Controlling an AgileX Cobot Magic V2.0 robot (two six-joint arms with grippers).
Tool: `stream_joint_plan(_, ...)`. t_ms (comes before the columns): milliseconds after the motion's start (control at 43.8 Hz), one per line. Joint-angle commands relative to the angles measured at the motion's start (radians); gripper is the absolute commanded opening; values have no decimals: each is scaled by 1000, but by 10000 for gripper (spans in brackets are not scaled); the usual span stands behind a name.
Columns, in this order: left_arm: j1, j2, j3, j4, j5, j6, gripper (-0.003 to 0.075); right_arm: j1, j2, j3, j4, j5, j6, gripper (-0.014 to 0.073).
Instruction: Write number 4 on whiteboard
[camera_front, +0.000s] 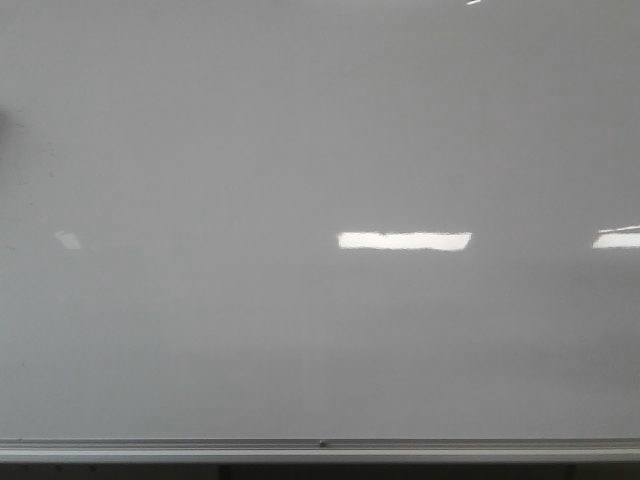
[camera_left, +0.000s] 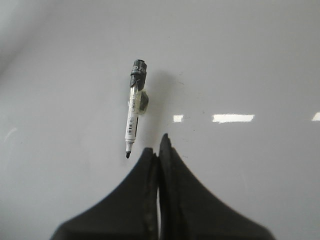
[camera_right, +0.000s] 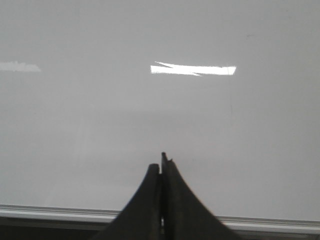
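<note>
The whiteboard (camera_front: 300, 150) is a glossy pale grey board that fills the front view, with a silver frame rail (camera_front: 320, 447) along its bottom edge. No number 4 shows on it in any view. In the left wrist view a white marker (camera_left: 133, 115) with a dark cap on its far end lies on the board (camera_left: 250, 60), its black tip uncapped and pointing toward my left gripper (camera_left: 159, 147). The left gripper is shut and empty, just beside the marker's tip. My right gripper (camera_right: 162, 162) is shut and empty over the board (camera_right: 100, 125) near the rail (camera_right: 50, 212).
Bright rectangular light reflections (camera_front: 404, 240) lie on the board, with another at the right edge (camera_front: 616, 240). Neither arm shows in the front view.
</note>
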Motion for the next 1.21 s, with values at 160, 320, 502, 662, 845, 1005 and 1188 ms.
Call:
stream_joint_plan(160, -7, -15, 6, -2, -86, -1, -20, -5, -20, -13, -11, -78, -1, -62)
stream_joint_plan(320, -7, -15, 6, -2, -86, -1, -20, -5, -20, -13, -11, -78, -1, -62)
stream_joint_plan(502, -7, -15, 6, -2, -86, -1, -20, -5, -20, -13, -11, -78, -1, -62)
stream_joint_plan(662, -7, -15, 6, -2, -86, -1, -20, -5, -20, -13, -11, -78, -1, -62)
stream_joint_plan(845, -7, -15, 6, -2, -86, -1, -20, -5, -20, -13, -11, -80, -1, -62)
stream_joint_plan(1005, -7, -15, 6, -2, -86, -1, -20, -5, -20, -13, -11, -80, -1, -62)
stream_joint_plan(1188, -7, -15, 6, -2, -88, -1, -20, -5, -20, -13, -11, -99, -1, -62)
